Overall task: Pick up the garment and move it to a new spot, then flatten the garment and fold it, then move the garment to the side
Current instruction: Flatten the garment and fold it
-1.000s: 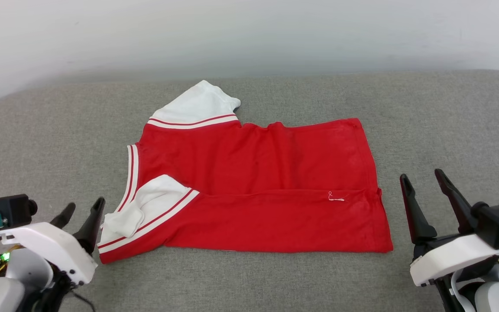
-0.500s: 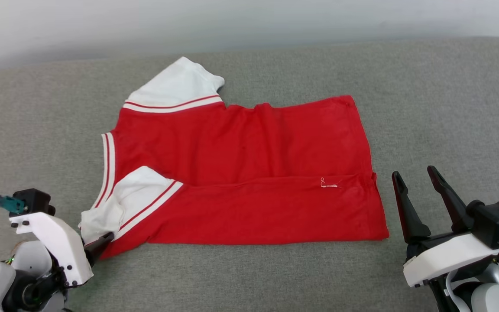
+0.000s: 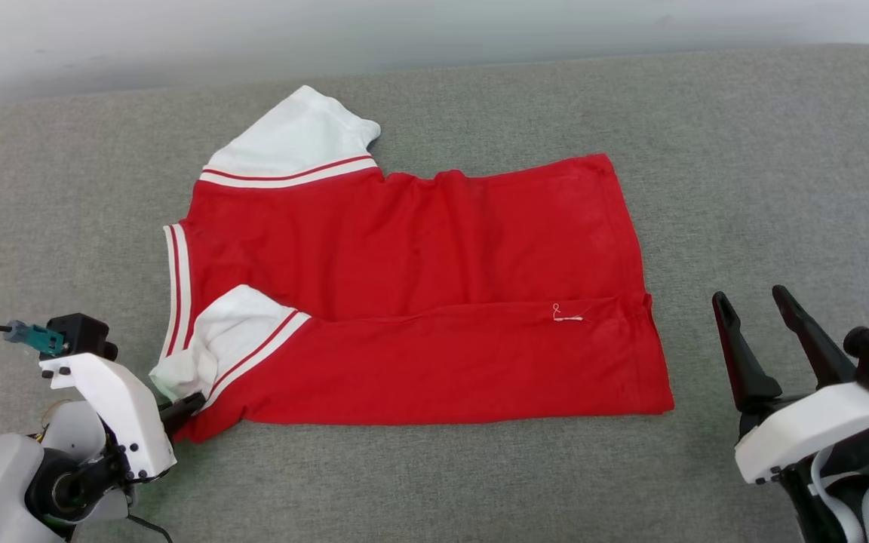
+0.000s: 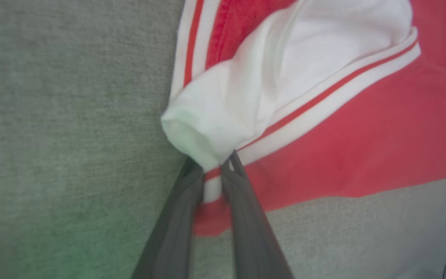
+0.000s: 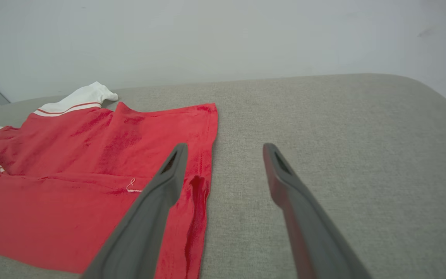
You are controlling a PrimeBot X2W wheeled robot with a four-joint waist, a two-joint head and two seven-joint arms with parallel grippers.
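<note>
The limp, light red jersey T-shirt with white striped sleeves (image 3: 419,302) lay mid-way across the grey woven cushion (image 3: 744,151), its long axis left to right, collar left, hem right. The left gripper (image 3: 187,405) pinched its near-left sleeve corner. The right gripper (image 3: 750,296) stood spread over the cushion's near right; I'd grab the hem corner there.

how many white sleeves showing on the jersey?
2. One sleeve juts from the far edge of the garment; the other lies folded on its near-left corner, pinched by the left gripper.
</note>
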